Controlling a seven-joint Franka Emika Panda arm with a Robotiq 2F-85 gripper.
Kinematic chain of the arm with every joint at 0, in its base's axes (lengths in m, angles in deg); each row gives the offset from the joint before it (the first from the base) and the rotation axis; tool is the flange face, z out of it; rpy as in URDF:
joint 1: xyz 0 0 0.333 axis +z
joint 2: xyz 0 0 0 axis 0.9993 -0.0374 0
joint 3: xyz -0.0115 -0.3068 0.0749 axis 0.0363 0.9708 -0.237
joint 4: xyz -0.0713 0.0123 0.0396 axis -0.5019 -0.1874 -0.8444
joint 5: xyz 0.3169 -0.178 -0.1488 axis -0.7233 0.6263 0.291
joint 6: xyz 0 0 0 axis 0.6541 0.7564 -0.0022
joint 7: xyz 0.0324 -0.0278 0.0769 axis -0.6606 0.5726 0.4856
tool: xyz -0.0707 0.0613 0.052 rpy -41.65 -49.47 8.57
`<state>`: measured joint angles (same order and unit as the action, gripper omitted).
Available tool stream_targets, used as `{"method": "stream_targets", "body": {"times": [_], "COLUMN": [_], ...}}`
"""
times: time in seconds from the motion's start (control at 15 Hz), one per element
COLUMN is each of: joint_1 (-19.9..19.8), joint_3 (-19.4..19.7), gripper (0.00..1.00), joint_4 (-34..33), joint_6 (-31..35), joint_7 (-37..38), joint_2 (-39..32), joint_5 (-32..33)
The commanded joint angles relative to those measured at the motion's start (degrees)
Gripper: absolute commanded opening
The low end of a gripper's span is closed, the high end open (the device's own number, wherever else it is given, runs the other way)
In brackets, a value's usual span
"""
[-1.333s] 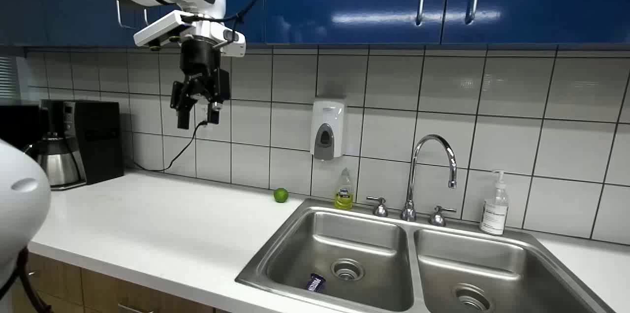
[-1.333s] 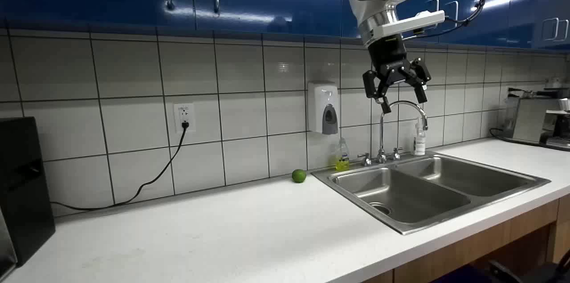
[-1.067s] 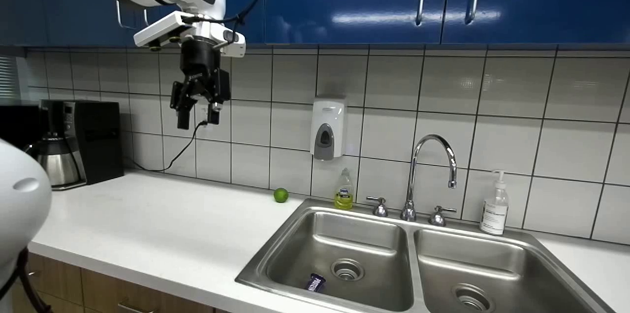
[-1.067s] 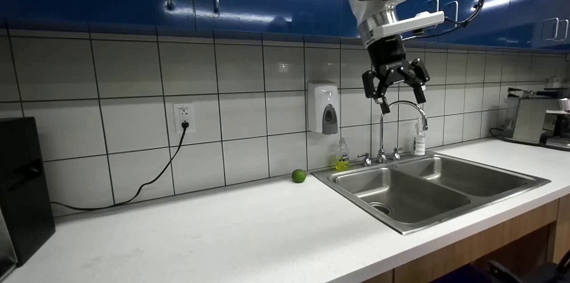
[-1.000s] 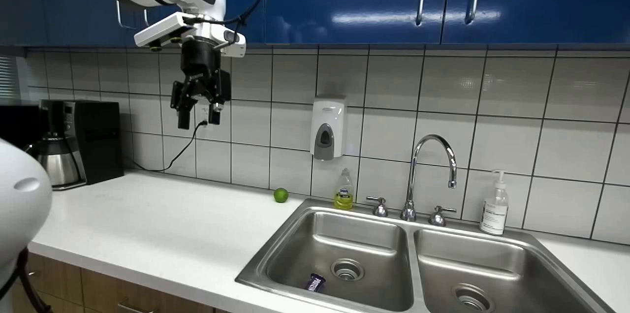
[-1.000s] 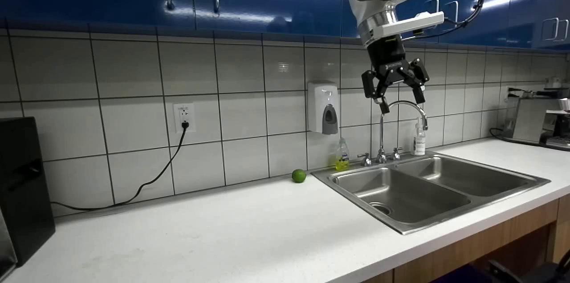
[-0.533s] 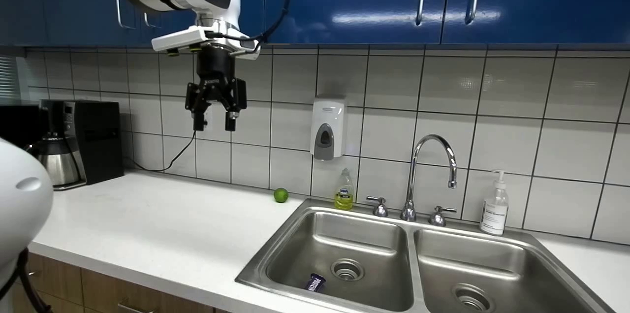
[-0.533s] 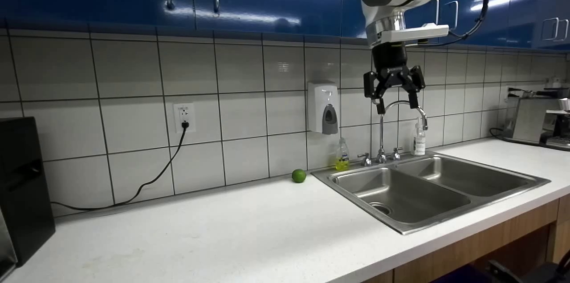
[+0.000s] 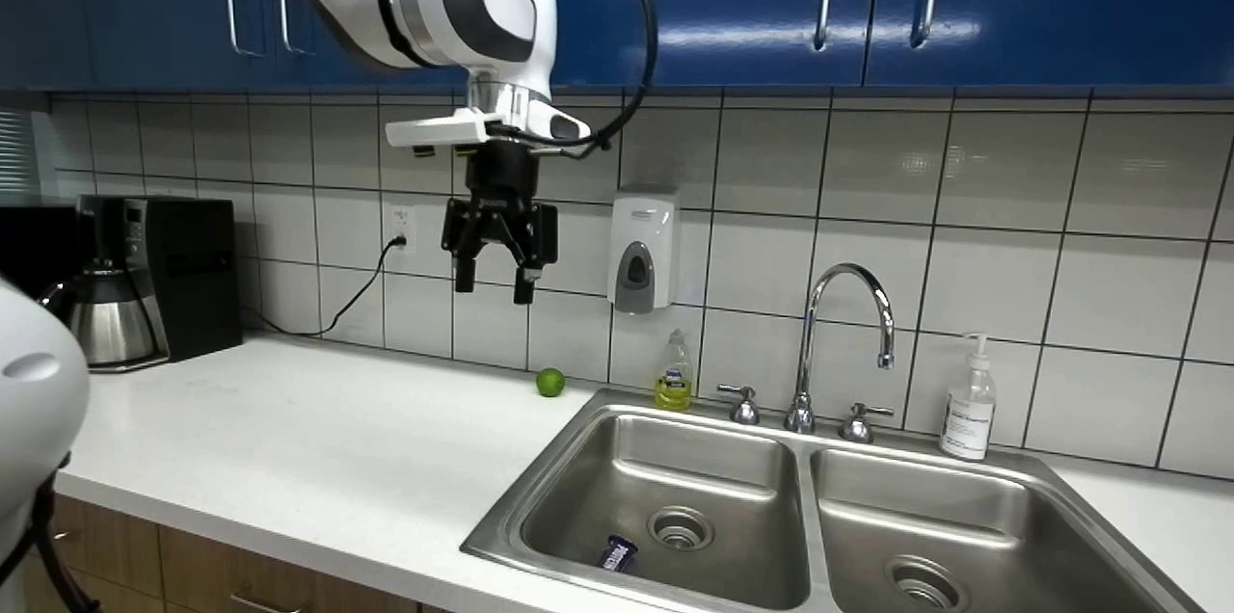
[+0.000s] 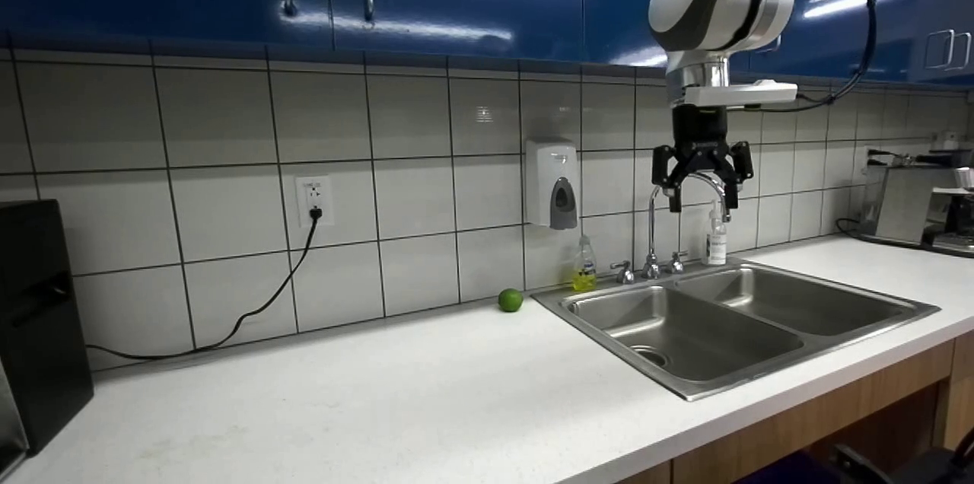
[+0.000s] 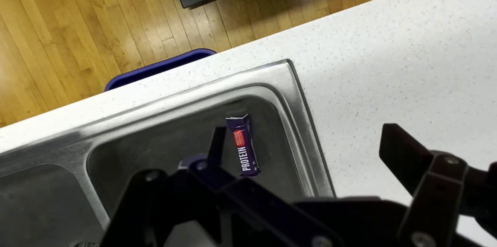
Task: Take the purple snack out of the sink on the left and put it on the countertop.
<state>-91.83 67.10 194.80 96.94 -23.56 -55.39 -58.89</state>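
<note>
The black fingers [image 11: 405, 157] are spread wide apart and hold nothing. They point down and hang in the air, well above the bench [image 9: 318, 430]. In the wrist view the purple protein bar [image 11: 243, 146] shows next to one finger, but it lies well below. The bar has a red patch and white letters that say PROTEIN. It is on the bottom of the left basin [image 9: 742, 555] of the metal sink [image 9: 808, 517], near the round drain [image 9: 681, 528]. The white robot arm [image 9: 482, 6] comes down from above, in front of the blue cupboards [image 9: 694, 6].

A tall shiny tap [image 9: 805, 353] curves up at the back of the sink. A bottle of yellow dish soap [image 9: 673, 382] stands on one side of it, and a pump bottle [image 9: 968, 411] stands on the other. A green lime [image 9: 550, 382] sits on the bench, just beside the sink's back corner. A white soap dispenser [image 9: 643, 252] is on the tiled wall [image 9: 1118, 285]. Farther along the bench stands a black coffee maker [image 9: 193, 276].
</note>
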Motion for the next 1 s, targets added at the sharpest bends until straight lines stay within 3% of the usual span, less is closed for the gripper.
{"method": "stream_targets", "body": {"times": [0.0, 0.93], "joint_1": [-2.2, -4.5], "joint_3": [1.5, 3.4], "gripper": [1.0, 1.0], "joint_4": [-1.0, -10.0], "joint_6": [4.9, 23.6], "joint_7": [-2.7, -6.3], "joint_2": [-5.3, -33.3], "joint_5": [-0.3, -1.5]}}
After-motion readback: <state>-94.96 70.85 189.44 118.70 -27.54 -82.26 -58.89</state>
